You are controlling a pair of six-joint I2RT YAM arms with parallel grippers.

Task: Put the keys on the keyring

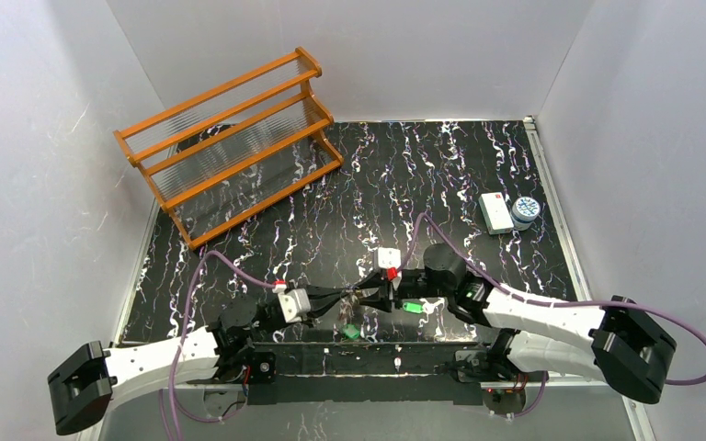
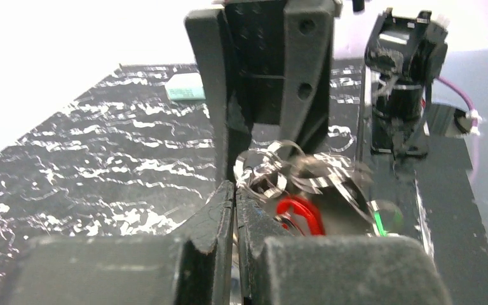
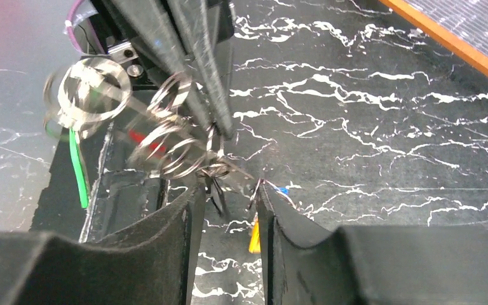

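Note:
My left gripper (image 1: pixel 338 300) and right gripper (image 1: pixel 379 299) meet tip to tip near the table's front edge. The left gripper (image 2: pixel 235 190) is shut on a thin metal loop of a blurred bunch of rings, the keyring (image 2: pixel 273 166). A red tag (image 2: pixel 302 214) and a green tag (image 2: pixel 381 219) hang beside it. In the right wrist view the ring bunch (image 3: pixel 171 143) hangs from the left fingers (image 3: pixel 194 70), with a green tag (image 3: pixel 76 166) below a large ring. My right gripper (image 3: pixel 227 190) is open just under the bunch. A yellow tag (image 3: pixel 254 238) and a blue tag (image 3: pixel 282 189) lie below it.
A wooden rack (image 1: pixel 230 138) stands at the back left. A white box (image 1: pixel 495 211) and a round tin (image 1: pixel 525 211) sit at the right. A loose green tag (image 1: pixel 350 331) lies near the front edge. The table's front rail (image 1: pixel 368 358) is close under both grippers.

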